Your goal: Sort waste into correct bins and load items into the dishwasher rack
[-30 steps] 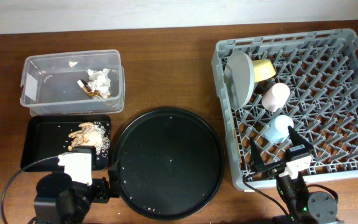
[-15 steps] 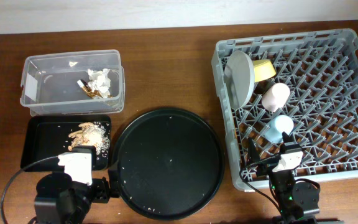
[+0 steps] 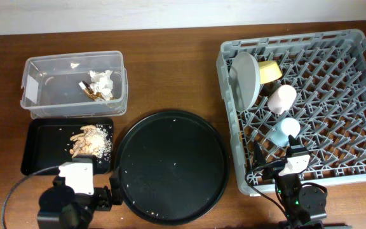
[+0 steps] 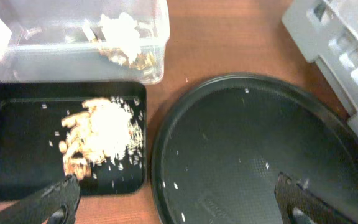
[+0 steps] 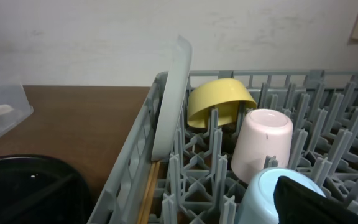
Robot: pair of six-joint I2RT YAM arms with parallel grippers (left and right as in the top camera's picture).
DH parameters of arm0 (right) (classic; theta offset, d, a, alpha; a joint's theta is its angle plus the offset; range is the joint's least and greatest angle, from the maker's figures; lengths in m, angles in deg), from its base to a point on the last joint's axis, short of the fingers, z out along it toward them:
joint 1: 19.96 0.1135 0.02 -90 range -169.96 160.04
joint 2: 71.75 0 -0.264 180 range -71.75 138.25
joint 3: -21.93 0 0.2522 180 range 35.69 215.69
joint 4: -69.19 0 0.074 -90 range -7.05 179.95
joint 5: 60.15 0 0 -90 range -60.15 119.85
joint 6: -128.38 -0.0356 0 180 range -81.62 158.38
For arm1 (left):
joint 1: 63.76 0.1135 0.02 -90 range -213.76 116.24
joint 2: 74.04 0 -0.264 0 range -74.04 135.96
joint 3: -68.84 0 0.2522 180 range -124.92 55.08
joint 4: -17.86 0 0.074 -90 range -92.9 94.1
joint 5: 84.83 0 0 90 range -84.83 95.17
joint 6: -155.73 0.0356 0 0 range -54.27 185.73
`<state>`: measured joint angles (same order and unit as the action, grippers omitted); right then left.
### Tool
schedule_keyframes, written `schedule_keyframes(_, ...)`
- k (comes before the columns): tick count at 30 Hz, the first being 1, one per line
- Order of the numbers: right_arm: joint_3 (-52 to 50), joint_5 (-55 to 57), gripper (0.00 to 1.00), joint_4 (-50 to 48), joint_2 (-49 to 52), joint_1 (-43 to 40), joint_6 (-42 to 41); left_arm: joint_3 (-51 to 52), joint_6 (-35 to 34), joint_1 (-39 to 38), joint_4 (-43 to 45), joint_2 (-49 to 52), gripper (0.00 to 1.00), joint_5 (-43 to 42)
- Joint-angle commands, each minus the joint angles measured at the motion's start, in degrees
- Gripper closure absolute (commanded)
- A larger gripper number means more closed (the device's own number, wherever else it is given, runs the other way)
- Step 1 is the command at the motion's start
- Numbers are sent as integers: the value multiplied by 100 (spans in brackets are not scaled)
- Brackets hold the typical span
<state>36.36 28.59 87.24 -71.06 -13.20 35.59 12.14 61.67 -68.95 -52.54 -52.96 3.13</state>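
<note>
The grey dishwasher rack [image 3: 361,95] holds the upright pale plate [image 3: 244,77], yellow bowl [image 3: 271,71], pink cup [image 3: 281,98] and blue cup [image 3: 286,130]. The right wrist view shows the plate [image 5: 169,99], bowl [image 5: 219,99], pink cup [image 5: 263,146], blue cup [image 5: 260,199] and wooden chopsticks [image 5: 148,193] along the rack's left wall. The clear tub [image 3: 43,89] holds napkins [image 3: 102,81] and a wrapper [image 3: 89,92]. The shallow black tray [image 3: 43,146] holds food scraps [image 3: 91,140]. My left gripper [image 4: 179,205] is open and empty over the gap between both trays. My right gripper [image 3: 278,159] is open and empty at the rack's front edge.
A large round black serving tray [image 3: 170,165] with a few crumbs lies in the middle, between the shallow tray and the rack. The tub sits directly behind the shallow tray. A pale wall runs along the table's far edge.
My right gripper has moved down beside the blue cup at the rack's front edge. My left arm has drawn back slightly toward the table's front.
</note>
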Motion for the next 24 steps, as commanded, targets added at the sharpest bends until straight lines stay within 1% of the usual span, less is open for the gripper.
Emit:
schedule_keyframes(1, -35, 92, 1, 26, -50, 35, -28, 1174, 48, 153, 1010, -850, 1, 74)
schedule_keyframes(2, -35, 92, 1, 26, -50, 35, -28, 1733, 48, 151, 1622, -1257, 1, 76)
schedule_keyframes(4, -35, 92, 1, 24, -50, 35, -28, 2627, 48, 151, 2809, -1755, 1, -4)
schedule_keyframes(6, -35, 92, 1, 24, -50, 35, -28, 3283, 48, 151, 3956, -2004, 1, -72)
schedule_keyframes(7, -35, 92, 1, 26, -50, 35, -28, 3646, 46, 151, 4688, -2083, 1, -72)
schedule_keyframes(8, -35, 92, 1, 24, -50, 35, -28, 4096, 48, 151, 5676, -2081, 1, -70)
schedule_keyframes(9, -35, 92, 1, 24, -50, 35, -28, 4247, 96, 151, 5816, -2081, 1, -52)
schedule_keyframes(10, -35, 92, 1, 24, -50, 35, -28, 4247, 339, 151, 5626, -2081, 1, -57)
schedule_keyframes(11, -35, 92, 1, 24, -50, 35, -28, 4245, 367, 151, 5211, -2081, 1, -103)
schedule_keyframes(24, -35, 92, 1, 26, -50, 35, -28, 4245, 367, 151, 5222, -2079, 1, -116)
